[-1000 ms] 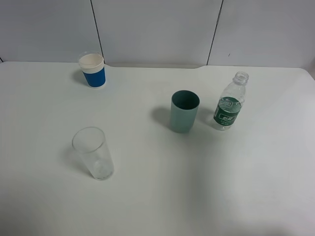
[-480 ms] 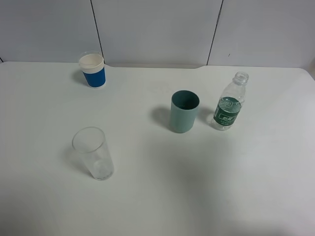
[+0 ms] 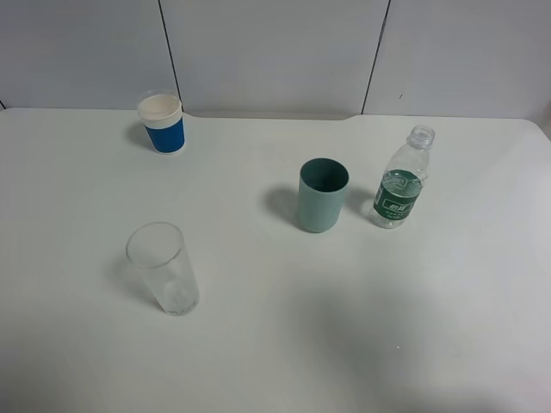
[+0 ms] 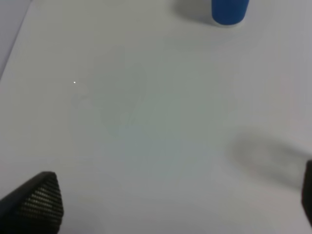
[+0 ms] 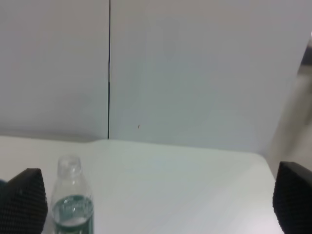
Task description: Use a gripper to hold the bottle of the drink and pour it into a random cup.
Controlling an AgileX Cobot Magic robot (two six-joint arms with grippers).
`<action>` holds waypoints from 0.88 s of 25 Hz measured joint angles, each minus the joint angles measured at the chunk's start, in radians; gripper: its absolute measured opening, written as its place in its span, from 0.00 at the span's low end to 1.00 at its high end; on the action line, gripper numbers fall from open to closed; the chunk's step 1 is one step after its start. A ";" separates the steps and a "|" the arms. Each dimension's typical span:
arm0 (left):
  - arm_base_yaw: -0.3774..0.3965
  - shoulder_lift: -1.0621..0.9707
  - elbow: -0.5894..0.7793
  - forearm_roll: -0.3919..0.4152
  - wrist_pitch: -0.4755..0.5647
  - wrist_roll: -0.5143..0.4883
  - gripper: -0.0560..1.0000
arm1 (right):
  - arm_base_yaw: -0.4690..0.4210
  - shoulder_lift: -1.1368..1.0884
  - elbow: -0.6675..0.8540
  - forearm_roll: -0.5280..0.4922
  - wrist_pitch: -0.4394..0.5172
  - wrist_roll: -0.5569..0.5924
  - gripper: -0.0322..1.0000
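Even bright light, soft shadows; wrist views blurry, esp. edges.

The gripper (image 5: 156,204) has two black tips, one at each side of the view, and they are far apart with a big gap between them. One finger (image 5: 22,202) has a bumpy, dotted face. The bottle (image 5: 72,202) stands up straight on the white table (image 5: 185,185), close to that tip but not between the two. It is clear, has no cap, and has a green label. Its bottom is cut off by the edge of the view. A tiny bit of something teal peeks in by that same tip, too small to tell. Behind the table is a pale wall (image 5: 195,68) with one dark line running up and down.
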 joint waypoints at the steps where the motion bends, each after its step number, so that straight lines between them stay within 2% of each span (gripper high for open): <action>1: 0.000 0.000 0.000 0.000 0.000 0.000 0.99 | 0.000 -0.002 0.000 0.000 0.014 0.002 0.92; 12: 0.000 0.000 0.000 0.000 0.000 0.000 0.99 | 0.000 -0.002 0.001 0.005 0.161 0.009 0.92; 17: 0.000 0.000 0.000 0.000 0.000 0.000 0.99 | 0.000 -0.002 0.075 0.004 0.231 0.045 0.92; 22: 0.000 0.000 0.000 0.000 0.000 0.000 0.99 | 0.000 -0.002 0.086 0.006 0.268 0.052 0.92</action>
